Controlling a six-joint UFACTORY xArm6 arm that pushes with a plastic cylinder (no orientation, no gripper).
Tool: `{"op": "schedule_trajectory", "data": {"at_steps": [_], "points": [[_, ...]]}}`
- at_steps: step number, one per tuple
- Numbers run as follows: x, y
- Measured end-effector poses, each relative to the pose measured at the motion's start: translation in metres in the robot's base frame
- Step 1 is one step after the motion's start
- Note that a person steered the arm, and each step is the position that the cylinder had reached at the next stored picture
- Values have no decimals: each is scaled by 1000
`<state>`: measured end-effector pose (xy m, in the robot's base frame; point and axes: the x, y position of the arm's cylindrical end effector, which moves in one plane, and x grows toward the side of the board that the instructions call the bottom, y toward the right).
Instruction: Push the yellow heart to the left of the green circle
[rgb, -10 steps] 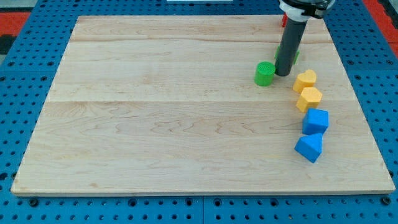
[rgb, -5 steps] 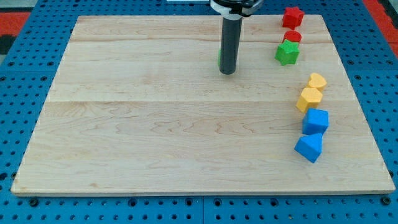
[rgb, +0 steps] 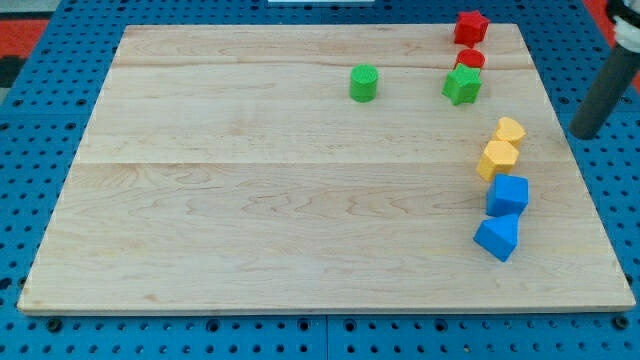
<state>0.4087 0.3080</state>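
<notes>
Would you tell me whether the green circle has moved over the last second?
Yes: the green circle went toward the view's upper left, away from the yellow heart.

Two green blocks (rgb: 364, 83); two red (rgb: 470, 27); two yellow (rgb: 509, 131); two blue (rgb: 507, 194)

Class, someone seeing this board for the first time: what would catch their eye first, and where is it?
A bright column of blocks down the view's right: yellow heart, yellow block, two blue blocks. The green circle sits alone near the top middle. My tip stands off the board's right edge, right of the heart.
</notes>
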Motion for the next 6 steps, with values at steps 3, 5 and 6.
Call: {"op": "schedule_trajectory", "data": {"at_steps": [3, 5, 6], "points": [[-26, -210], [-2, -298], [-12, -348]]}}
